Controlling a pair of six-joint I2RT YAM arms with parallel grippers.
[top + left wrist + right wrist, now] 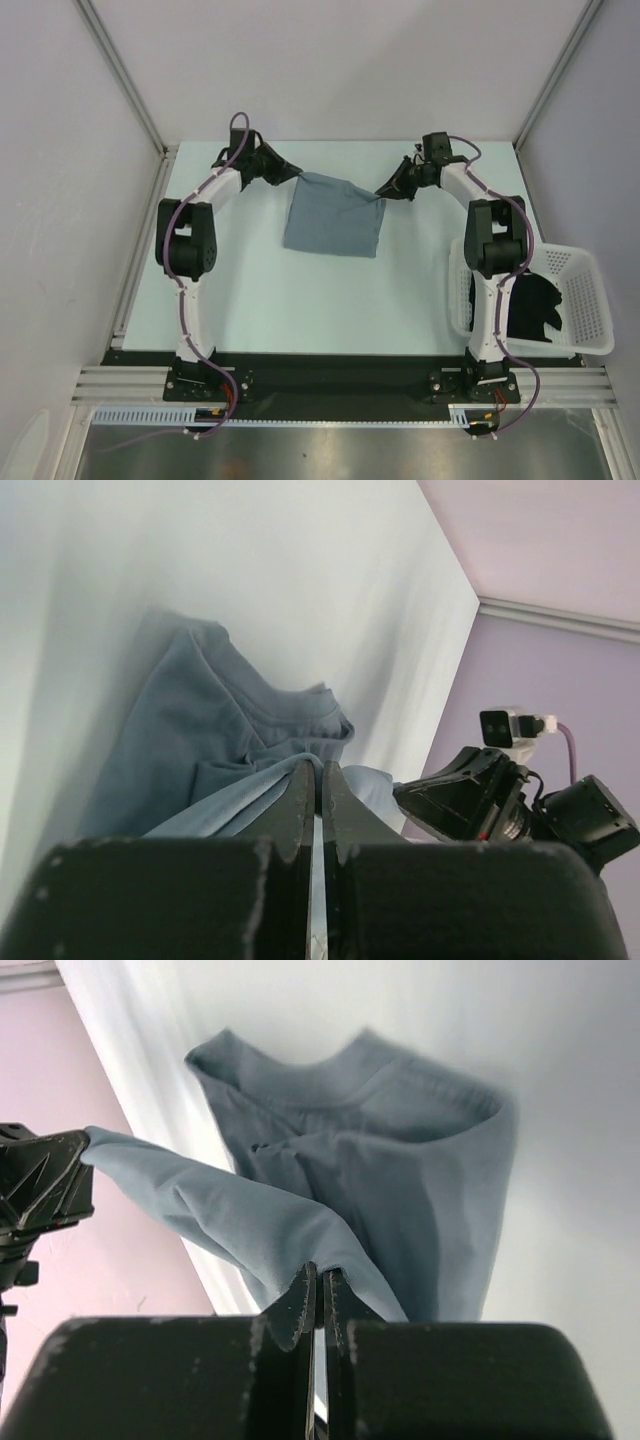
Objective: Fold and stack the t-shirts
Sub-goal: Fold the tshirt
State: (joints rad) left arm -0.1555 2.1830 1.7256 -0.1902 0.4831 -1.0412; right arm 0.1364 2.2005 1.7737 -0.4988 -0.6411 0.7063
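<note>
At the near right edge of the table [330, 310], the white basket [585, 300] is sitting. Toward the table's far middle, the grey-blue t-shirt [333, 215] is lying partly folded, its far edge hanging raised off the table top. The black t-shirt [535, 305] is lying inside the basket. Above the table's far side, the left gripper [290, 177] is pinching the grey-blue shirt's far left corner, jaws closed on cloth, and the right gripper [383, 192] is clamping its far right corner likewise.
</note>
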